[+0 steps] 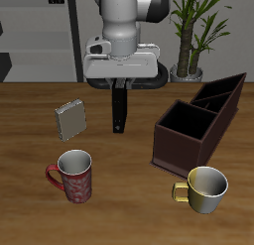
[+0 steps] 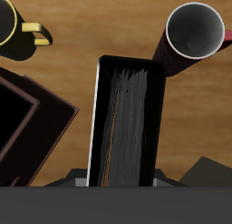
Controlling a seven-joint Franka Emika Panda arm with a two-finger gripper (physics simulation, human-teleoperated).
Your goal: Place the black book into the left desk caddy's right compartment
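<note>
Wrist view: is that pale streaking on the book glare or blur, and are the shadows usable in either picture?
Wrist view: the pale streaks on the black book look like sheen, since its edges and the red mug rim stay sharp. Exterior view: evenly lit and in focus, with no clear shadows under the desk caddy and the mugs; the book hangs from the gripper, with no clear shadow below it.

No readable text, label, brand, number or sign on anything in view.

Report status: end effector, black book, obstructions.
End effector shut on black book, held upright above table. Left desk caddy not yet reached. Path looks clear.
</note>
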